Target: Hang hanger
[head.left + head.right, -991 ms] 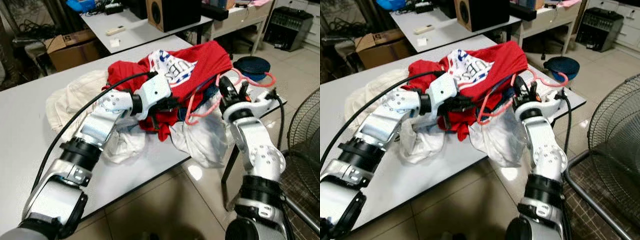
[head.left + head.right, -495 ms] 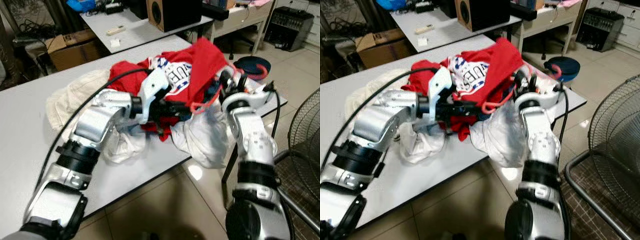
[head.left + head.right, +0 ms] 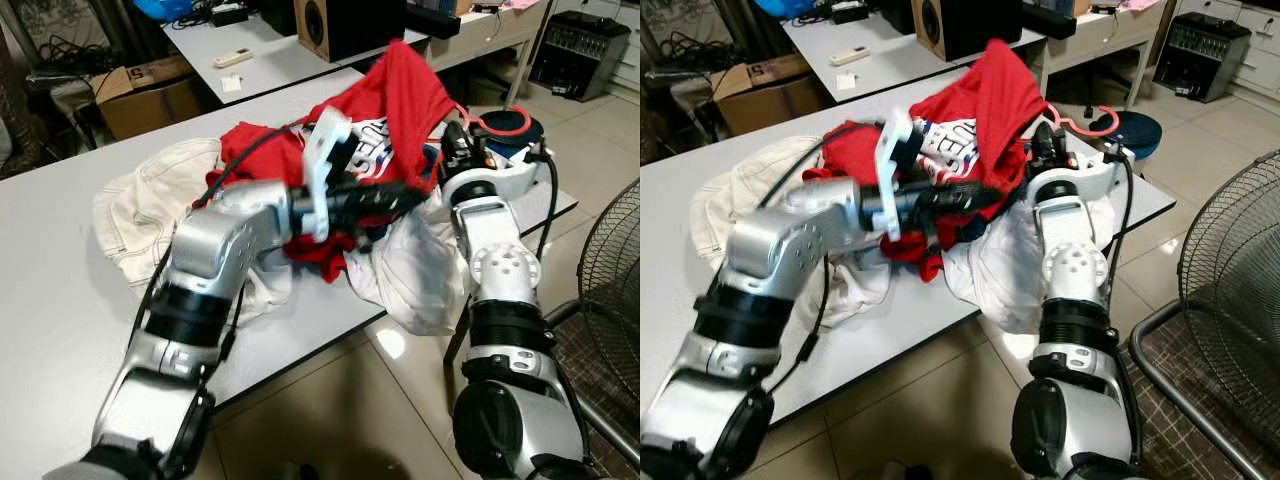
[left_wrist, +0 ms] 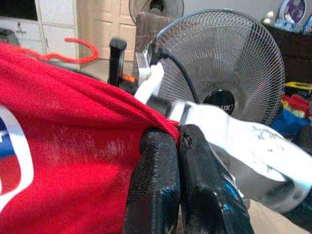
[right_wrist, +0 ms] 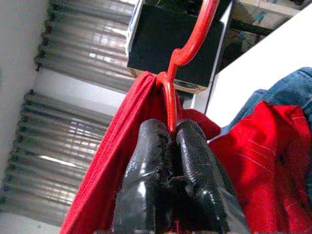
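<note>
A heap of clothes lies on the white table (image 3: 60, 250), and everything here sits around that heap. The right gripper (image 5: 168, 134) is raised at the heap's far right side, its two black fingers pinched tight on the neck of the red hanger (image 5: 192, 41). The hanger's hook (image 3: 1085, 118) curls out above the gripper, toward the table's right corner. A red shirt (image 3: 405, 95) hangs from the hanger, pulled up into a peak above the heap. The left gripper (image 4: 178, 141) reaches across the top of the heap from the left, its fingers closed on a hem of the same red shirt, just beside the right wrist. A white garment (image 3: 415, 280) droops off the table edge below the heap. A floor fan (image 3: 1235, 270) stands to the right of the table.
</note>
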### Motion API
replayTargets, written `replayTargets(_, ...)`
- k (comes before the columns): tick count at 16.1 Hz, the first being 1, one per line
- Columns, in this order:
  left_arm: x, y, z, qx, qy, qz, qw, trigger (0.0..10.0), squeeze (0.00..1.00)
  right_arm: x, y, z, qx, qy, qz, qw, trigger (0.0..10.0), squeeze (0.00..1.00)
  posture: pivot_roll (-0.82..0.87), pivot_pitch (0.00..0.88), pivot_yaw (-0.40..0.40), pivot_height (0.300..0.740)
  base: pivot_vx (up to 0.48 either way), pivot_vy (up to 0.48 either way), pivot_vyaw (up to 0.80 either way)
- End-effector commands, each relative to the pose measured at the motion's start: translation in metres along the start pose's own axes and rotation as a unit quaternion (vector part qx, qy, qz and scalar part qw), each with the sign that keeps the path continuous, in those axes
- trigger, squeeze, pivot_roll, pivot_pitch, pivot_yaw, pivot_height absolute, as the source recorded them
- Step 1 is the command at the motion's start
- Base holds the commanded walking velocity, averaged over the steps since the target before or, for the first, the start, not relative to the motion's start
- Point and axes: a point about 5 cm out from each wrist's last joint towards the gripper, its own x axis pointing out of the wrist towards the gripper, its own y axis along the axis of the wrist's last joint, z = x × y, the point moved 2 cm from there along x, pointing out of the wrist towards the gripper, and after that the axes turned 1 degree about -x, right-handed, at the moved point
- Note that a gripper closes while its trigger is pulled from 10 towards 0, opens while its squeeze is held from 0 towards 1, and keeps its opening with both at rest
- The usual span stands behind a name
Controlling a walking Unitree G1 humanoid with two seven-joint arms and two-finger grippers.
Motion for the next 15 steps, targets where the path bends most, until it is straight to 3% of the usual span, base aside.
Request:
replayTargets(1,0.003,0.001,0.002,0.018,-0.01,-0.013,1.0,0.0,0.0,0.003,-0.01,-0.009,-0.01,0.013,-0.014,1.0,10.0,0.0,-0.04,0.0,0.126,0.74,0.0,0.0,0.0)
replayTargets(2,0.001,-0.001,0.001,0.026,-0.004,-0.022,0.999,0.0,0.0,0.002,-0.009,-0.008,-0.01,0.013,-0.013,1.0,10.0,0.0,-0.04,0.0,0.125,0.74,0.0,0.0,0.0)
replayTargets(4,-0.017,-0.023,-0.011,0.09,0.015,-0.105,0.99,0.0,0.0,-0.001,0.003,-0.004,-0.008,0.012,0.002,1.0,10.0,0.0,-0.04,0.0,0.123,0.74,0.0,0.0,0.0)
replayTargets(8,-0.034,-0.04,-0.016,0.155,0.01,-0.176,0.972,0.0,0.0,-0.006,0.025,-0.006,0.046,0.024,0.018,0.998,10.0,0.0,-0.04,0.0,0.121,0.74,0.0,0.0,0.0)
replayTargets(12,-0.043,-0.041,-0.04,0.16,0.084,-0.182,0.966,0.0,0.0,-0.015,0.031,0.011,-0.003,0.0,0.005,1.0,10.0,0.0,-0.04,0.0,0.123,0.74,0.0,0.0,0.0)
replayTargets(15,-0.043,-0.032,-0.04,0.132,0.087,-0.141,0.977,0.0,0.0,-0.017,0.029,0.014,-0.042,-0.005,0.0,0.999,10.0,0.0,-0.04,0.0,0.127,0.74,0.0,0.0,0.0)
